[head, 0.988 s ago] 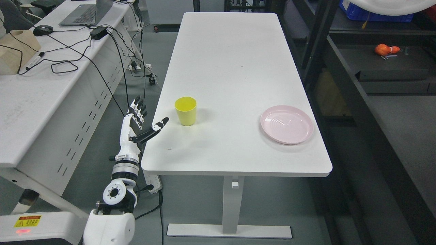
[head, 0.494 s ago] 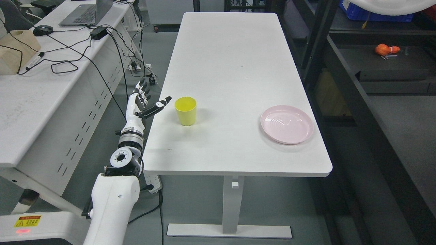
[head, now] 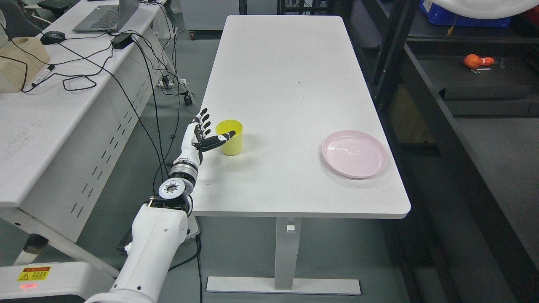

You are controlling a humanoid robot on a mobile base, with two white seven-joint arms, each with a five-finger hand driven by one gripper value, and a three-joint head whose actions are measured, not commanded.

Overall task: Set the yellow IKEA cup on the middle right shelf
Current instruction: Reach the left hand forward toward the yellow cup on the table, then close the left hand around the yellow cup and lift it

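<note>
Near the left edge of the long white counter (head: 290,84), left of the frame's centre, a small yellow plastic cup (head: 230,137) stood upright with its mouth open to the top. Coming in from the lower left, the white robot arm held its left hand (head: 201,135) just beside the cup, fingers (head: 204,120) spread wide and holding nothing, the thumb crossing in front of the cup's near side. Well apart, toward the counter's right edge, lay a round pink plate (head: 354,153).
</note>
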